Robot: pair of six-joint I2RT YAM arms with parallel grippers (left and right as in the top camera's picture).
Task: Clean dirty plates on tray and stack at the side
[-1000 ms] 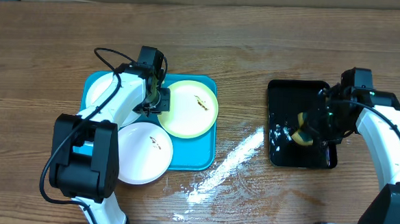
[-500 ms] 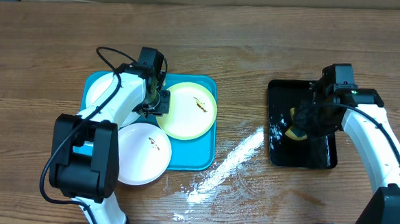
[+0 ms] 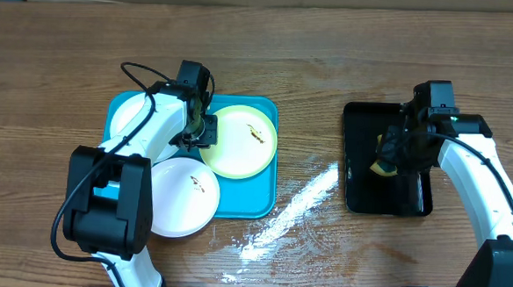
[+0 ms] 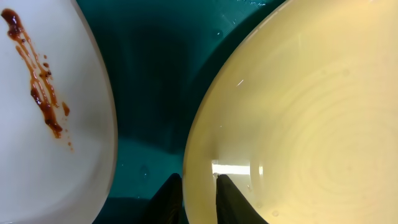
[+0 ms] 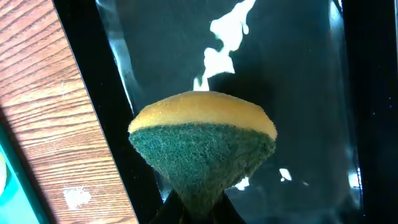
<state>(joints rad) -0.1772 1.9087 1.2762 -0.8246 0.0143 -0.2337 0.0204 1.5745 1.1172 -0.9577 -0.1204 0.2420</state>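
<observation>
The pale yellow-green plate (image 3: 242, 141) lies on the right half of the turquoise tray (image 3: 254, 196) and carries a small dark smear. My left gripper (image 3: 203, 128) is at its left rim. In the left wrist view the gripper (image 4: 199, 194) has one finger outside the plate (image 4: 298, 112) and one on top, closing on the rim. A white plate (image 4: 56, 137) with a brown sauce streak lies to the left. Another white plate (image 3: 182, 195) overhangs the tray's front. My right gripper (image 3: 397, 153) is shut on a yellow-and-green sponge (image 5: 202, 143).
A glossy black tray (image 3: 386, 190) with water in it sits at the right, under the sponge. One of the white plates is mostly hidden under my left arm at the tray's back left. A wet streak (image 3: 297, 203) runs across the wooden table between the two trays.
My right gripper has carried the sponge a little left and toward the back over the black tray. The yellow-green plate has shifted slightly left; my left arm has stayed at its rim.
</observation>
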